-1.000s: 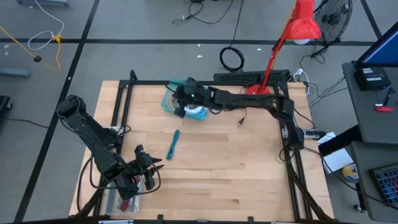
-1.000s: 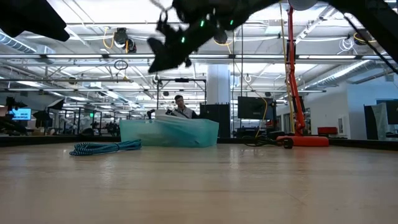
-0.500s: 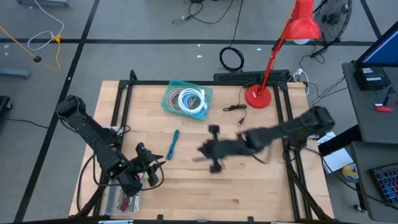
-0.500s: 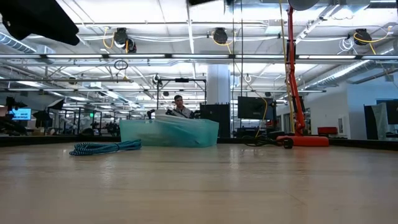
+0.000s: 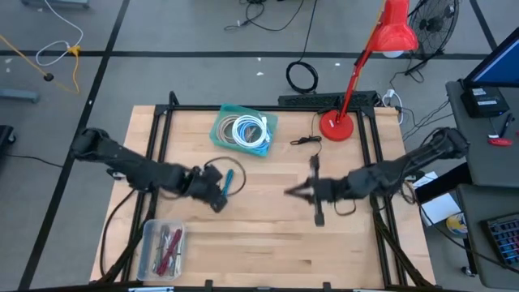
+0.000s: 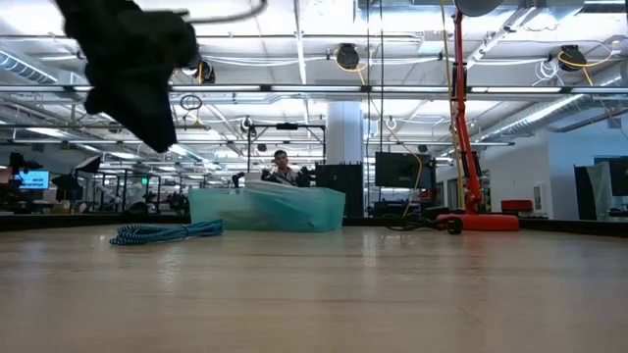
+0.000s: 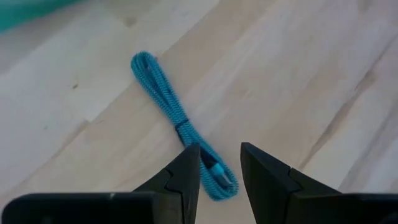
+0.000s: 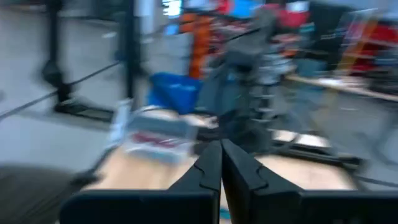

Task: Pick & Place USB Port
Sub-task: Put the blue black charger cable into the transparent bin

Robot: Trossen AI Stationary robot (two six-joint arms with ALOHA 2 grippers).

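High view: the left gripper (image 5: pixel 217 189) is seen low over the wooden tabletop (image 5: pixel 268 243), its jaws held apart with nothing between them. The bundled teal USB cable (image 5: pixel 226 182) lies flat on the tabletop just ahead of those jaws, close beside them but not clamped. From the left wrist view, the near end of the USB cable (image 7: pixel 177 124) is shown lying in line with the gap between the two dark fingers (image 7: pixel 186 177), and the rest of the bundle stretches away from the jaws across the wood. The right gripper (image 5: pixel 311 193) is held over the middle of the tabletop, well apart from the cable, and its jaws are pressed together on nothing, as shown in the right wrist view (image 8: pixel 221 174). Beyond the left jaws, at the far edge, a teal bin (image 5: pixel 243 130) is placed with coiled white cables inside. Behind the left jaws, at the near corner, a clear tray (image 5: pixel 164 249) of small items is set.
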